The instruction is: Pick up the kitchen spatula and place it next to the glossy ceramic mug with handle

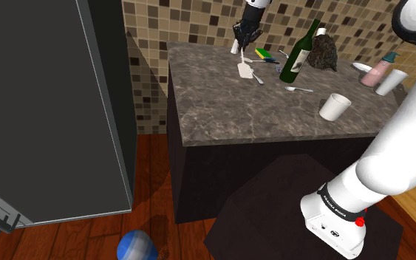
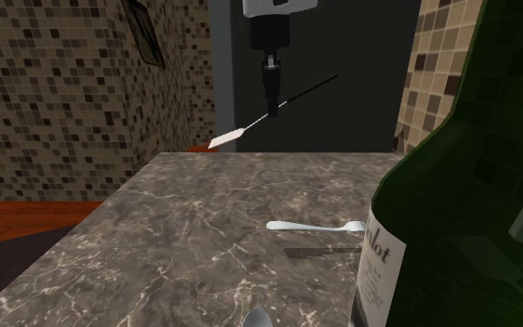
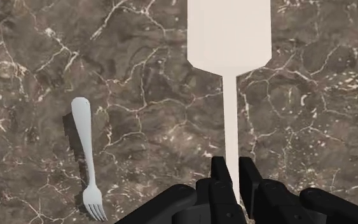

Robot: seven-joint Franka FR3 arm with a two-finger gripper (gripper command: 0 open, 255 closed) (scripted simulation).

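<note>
Now, gripper [image 3: 233, 175]: closed on the spatula [image 3: 229, 44] handle.
Spatula: in the air above the counter [image 1: 221, 111], well apart from the mug [image 1: 335, 107].

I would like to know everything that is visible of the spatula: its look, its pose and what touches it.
The spatula is pale cream, with a broad flat blade and a long thin handle; the material is not clear. The jaws are shut on the handle, and its far end looks dark in the second exterior view. It hangs tilted, blade lower, above the dark veined counter, touching nothing else.
</note>
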